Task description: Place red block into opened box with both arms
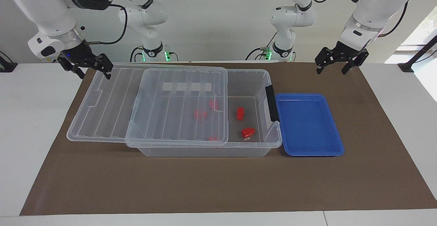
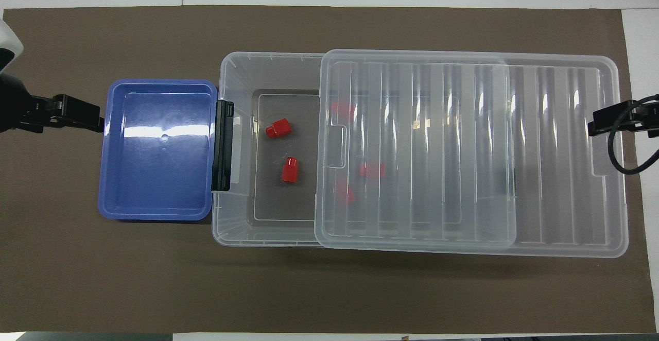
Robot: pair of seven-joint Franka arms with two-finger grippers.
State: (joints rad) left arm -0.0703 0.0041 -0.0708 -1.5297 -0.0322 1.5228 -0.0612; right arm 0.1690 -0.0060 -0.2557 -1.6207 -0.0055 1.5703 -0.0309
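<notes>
Red blocks [image 1: 240,113] already lie inside the box [image 1: 252,82], whose lid [image 1: 177,106] is slid partly aside; the blue tray [image 1: 336,140] beside it is bare. Left gripper [image 1: 341,63] and right gripper [image 1: 89,68] hang released, empty, so the task looks finished.
</notes>
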